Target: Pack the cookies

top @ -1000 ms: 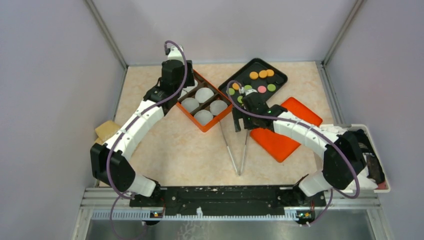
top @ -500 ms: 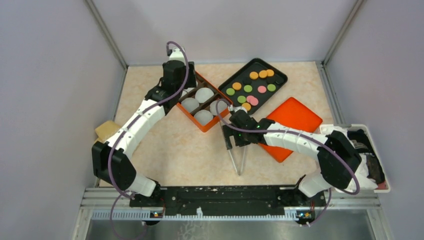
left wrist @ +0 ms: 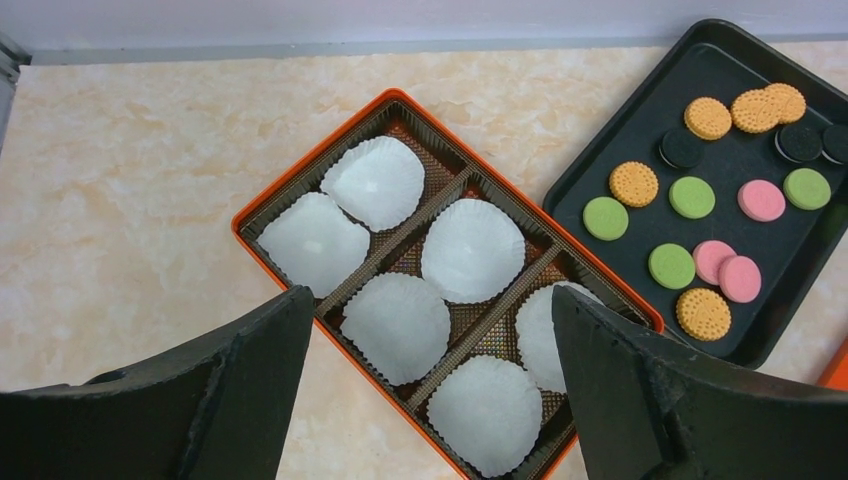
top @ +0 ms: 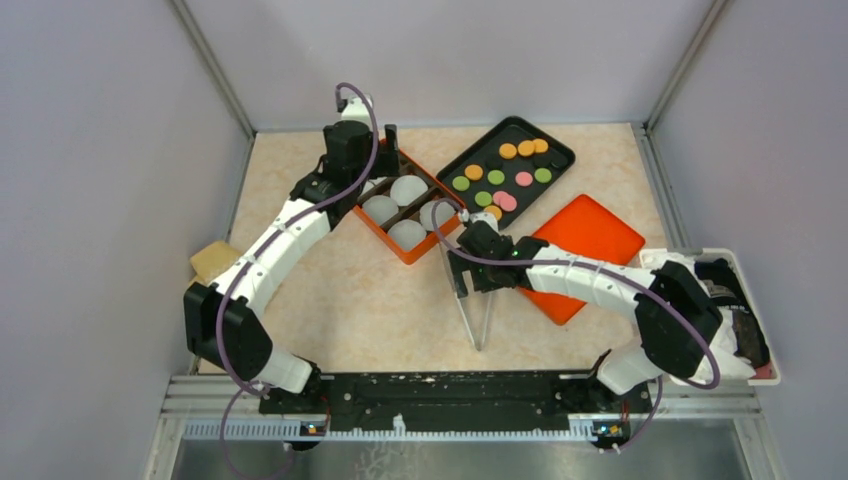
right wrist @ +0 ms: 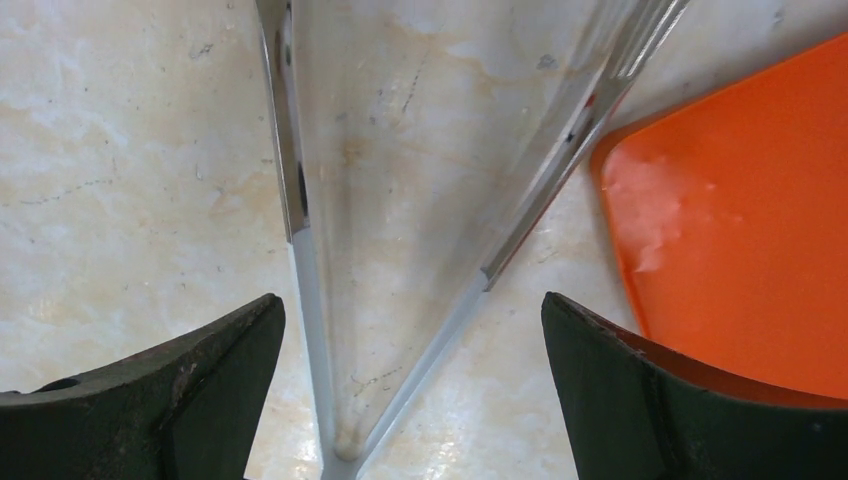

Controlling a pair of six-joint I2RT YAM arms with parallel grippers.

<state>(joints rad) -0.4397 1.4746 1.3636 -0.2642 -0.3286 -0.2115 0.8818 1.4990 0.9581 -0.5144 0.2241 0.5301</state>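
The spread end effector (left wrist: 430, 295) hangs over a cup-filled orange box (left wrist: 317, 157) beside a tray (left wrist: 745, 155) of cookies (left wrist: 690, 197).

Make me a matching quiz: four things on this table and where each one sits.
Things:
1 cookies
2 paper cups
3 tongs
4 orange lid

Places:
a in the orange box
b below the open right gripper
c on the black tray
d lying flat, right of the tongs

Pairs: 1-c, 2-a, 3-b, 4-d
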